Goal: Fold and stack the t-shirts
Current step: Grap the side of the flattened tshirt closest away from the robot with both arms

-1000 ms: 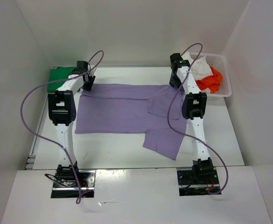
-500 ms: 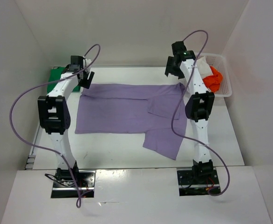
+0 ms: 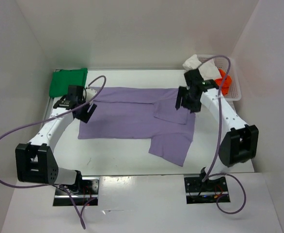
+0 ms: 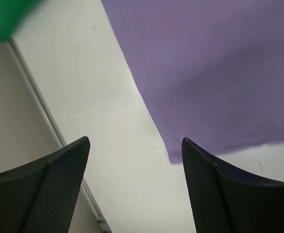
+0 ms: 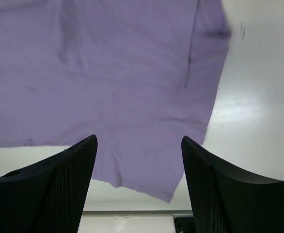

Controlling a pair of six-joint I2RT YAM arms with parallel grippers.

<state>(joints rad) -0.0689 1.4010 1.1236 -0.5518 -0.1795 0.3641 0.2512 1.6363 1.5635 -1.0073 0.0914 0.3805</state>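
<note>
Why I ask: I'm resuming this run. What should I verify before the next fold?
1. Left gripper open and empty: ok.
2. Right gripper open and empty: ok.
3. Lavender t-shirt fully folded: not ok, one flap juts toward the near edge.
4. Green t-shirt folded at the far left corner: ok.
5. Orange-red t-shirt and white t-shirt out of the basket: not ok.

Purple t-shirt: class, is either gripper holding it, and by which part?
Nothing is held: the left gripper and right gripper hover with open jaws over the purple t-shirt.
</note>
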